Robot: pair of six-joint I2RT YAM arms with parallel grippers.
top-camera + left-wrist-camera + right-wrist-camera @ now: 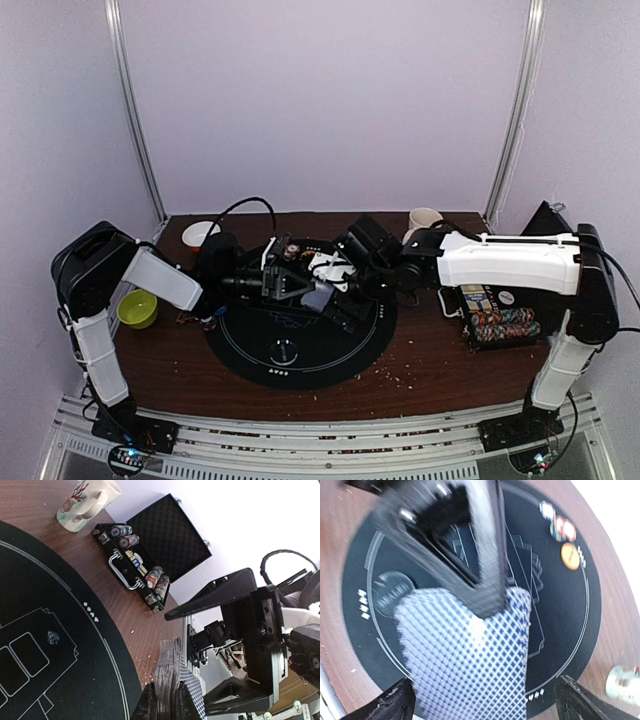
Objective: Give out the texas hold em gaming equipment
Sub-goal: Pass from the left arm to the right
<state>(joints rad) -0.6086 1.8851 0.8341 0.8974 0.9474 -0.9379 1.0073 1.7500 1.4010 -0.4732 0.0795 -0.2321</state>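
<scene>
My left gripper is shut on a deck of cards and holds it above the round black poker mat. In the left wrist view the deck stands on edge between my left gripper's jaws. My right gripper is open, and its fingers reach toward the deck. In the right wrist view the top card's blue-checked back lies between my right gripper's wide-open jaws, without contact. Striped chips and an orange disc lie on the mat.
An open black case with rows of chips stands at the right; it also shows in the left wrist view. A mug stands at the back. A green bowl and a white-and-orange bowl sit at the left.
</scene>
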